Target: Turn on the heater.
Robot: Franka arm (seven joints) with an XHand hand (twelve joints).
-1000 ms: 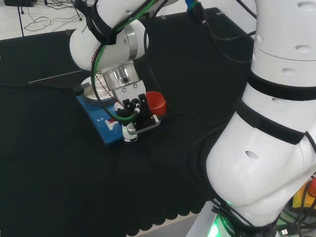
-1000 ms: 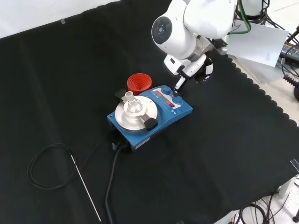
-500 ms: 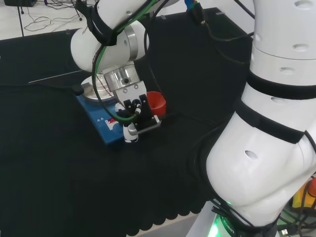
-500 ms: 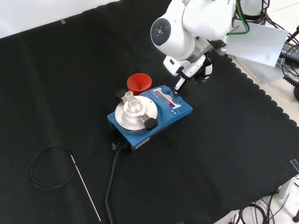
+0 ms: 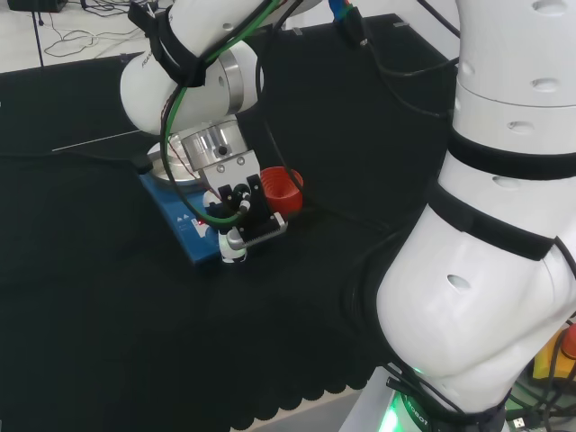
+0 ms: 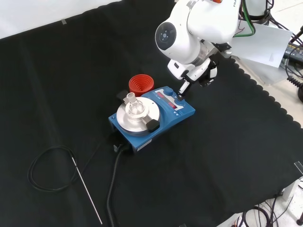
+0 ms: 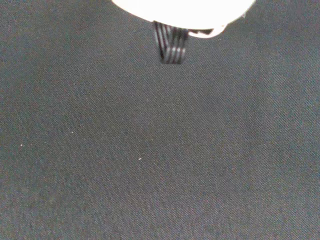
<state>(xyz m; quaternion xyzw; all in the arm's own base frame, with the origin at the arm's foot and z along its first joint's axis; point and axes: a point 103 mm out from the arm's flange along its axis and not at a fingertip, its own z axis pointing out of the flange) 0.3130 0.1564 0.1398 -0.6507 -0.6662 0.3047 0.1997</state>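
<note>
Matt black woven cloth over the bench, fine-grained up close. Glossy white moulded plastic on the arm's links, banded with matt black. Blue heater in smooth painted casing, topped by a round brushed-metal plate of dull silver sheen. At 12 o'clock from that plate, a red ribbed ring, rubbery and matt. Thin bare-metal rod, satin grey. Black rubbery cable, smooth.
</note>
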